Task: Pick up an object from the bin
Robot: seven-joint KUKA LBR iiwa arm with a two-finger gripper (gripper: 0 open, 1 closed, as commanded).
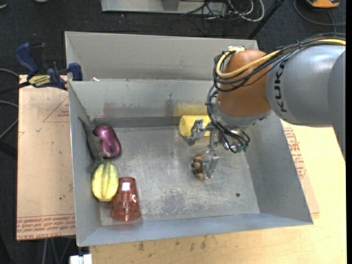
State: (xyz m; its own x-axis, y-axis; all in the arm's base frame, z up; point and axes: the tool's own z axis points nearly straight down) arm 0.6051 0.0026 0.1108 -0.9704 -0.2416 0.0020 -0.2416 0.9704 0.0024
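Note:
My gripper [202, 146] hangs low over the middle of the bin, a little right of centre, and stands open with nothing between its fingers. One fingertip [193, 132] is beside a yellow block [188, 124] that lies at the foot of the back wall. The other fingertip [210, 158] is just above a small brown lumpy thing [200, 169] on the bin floor. I cannot tell whether either fingertip touches these things.
Along the left wall lie a purple rounded thing with a grey handle [105, 141], a yellow ribbed fruit-shaped toy [104, 181] and a pink see-through cup [126, 199] on its side. The arm's orange cover and cables hang over the back right.

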